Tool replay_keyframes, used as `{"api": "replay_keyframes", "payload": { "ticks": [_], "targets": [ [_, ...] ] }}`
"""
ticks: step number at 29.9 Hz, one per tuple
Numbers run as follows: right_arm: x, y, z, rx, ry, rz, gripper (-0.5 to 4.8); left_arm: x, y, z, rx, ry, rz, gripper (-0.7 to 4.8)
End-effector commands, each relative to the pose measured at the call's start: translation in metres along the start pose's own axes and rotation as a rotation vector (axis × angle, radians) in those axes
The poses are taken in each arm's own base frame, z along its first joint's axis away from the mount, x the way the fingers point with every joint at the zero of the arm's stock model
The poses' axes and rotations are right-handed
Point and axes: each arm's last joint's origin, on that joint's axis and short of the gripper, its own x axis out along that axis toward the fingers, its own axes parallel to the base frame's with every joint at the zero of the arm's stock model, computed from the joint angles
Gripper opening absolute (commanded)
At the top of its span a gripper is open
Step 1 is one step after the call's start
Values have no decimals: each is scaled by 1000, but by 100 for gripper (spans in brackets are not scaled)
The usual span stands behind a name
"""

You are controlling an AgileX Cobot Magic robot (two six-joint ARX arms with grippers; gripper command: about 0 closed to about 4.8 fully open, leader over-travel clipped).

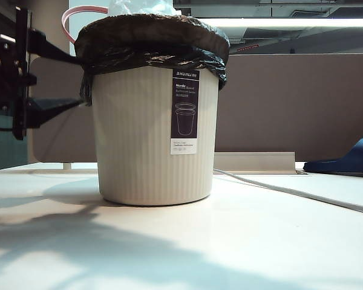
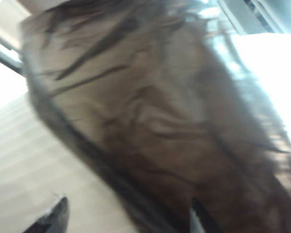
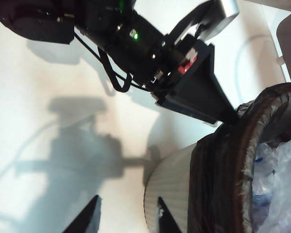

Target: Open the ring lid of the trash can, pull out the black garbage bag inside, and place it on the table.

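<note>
The cream ribbed trash can [image 1: 139, 139] stands mid-table with the black garbage bag [image 1: 151, 39] folded over its rim. An arc of the pink ring lid [image 1: 78, 11] rises behind the can's upper left. My left gripper [image 1: 78, 80] is open wide at the can's left side, with one finger level with the bag's collar and the other below it. Its blurred wrist view shows the gripper [image 2: 126, 218] straddling the edge of the bag [image 2: 150, 121]. My right gripper [image 3: 125, 218] hangs open and empty above the table [image 3: 34, 97], beside the can [image 3: 172, 189]. It is outside the exterior view.
Clear crumpled plastic [image 1: 142, 7] pokes out of the can's top. A dark blue slipper [image 1: 345, 160] lies at the far right, and a cable [image 1: 290, 192] runs across the table toward it. A brownish partition [image 1: 290, 103] closes the back edge.
</note>
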Motion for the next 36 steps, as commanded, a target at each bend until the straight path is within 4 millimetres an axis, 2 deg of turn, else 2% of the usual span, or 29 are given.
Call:
{"api": "replay_keyframes", "payload": {
  "ticks": [1, 11, 13, 14, 17, 20, 22, 25, 28, 34, 36],
  "targets": [
    [-2, -1, 2, 3, -15, -8, 144, 4, 2, -3, 1, 10, -10, 318],
    [-2, 0, 2, 3, -15, -7, 144, 6, 1, -3, 7, -9, -37, 304],
    [-2, 0, 2, 3, -14, -7, 144, 6, 1, -3, 4, -11, -36, 274],
    [-2, 0, 2, 3, -15, -7, 144, 6, 1, -3, 3, -14, -35, 242],
    [-2, 0, 2, 3, -15, -7, 144, 6, 1, -3, 3, -16, -34, 231],
    [-2, 0, 2, 3, -15, -7, 144, 6, 0, -3, 6, -29, -33, 173],
    [-2, 0, 2, 3, -15, -7, 144, 7, 0, -3, 6, -35, -34, 172],
    [-2, 0, 2, 3, -15, -7, 144, 8, -1, -5, 7, -33, -35, 111],
    [-2, 0, 2, 4, -15, -7, 144, 8, -1, -4, 3, -47, -30, 110],
    [-2, 0, 2, 8, -15, -7, 144, 8, -1, -4, -23, -46, -31, 4],
    [-2, 0, 2, 11, -14, -6, 144, 8, -2, -4, -11, -46, -47, -6]
  ]
}}
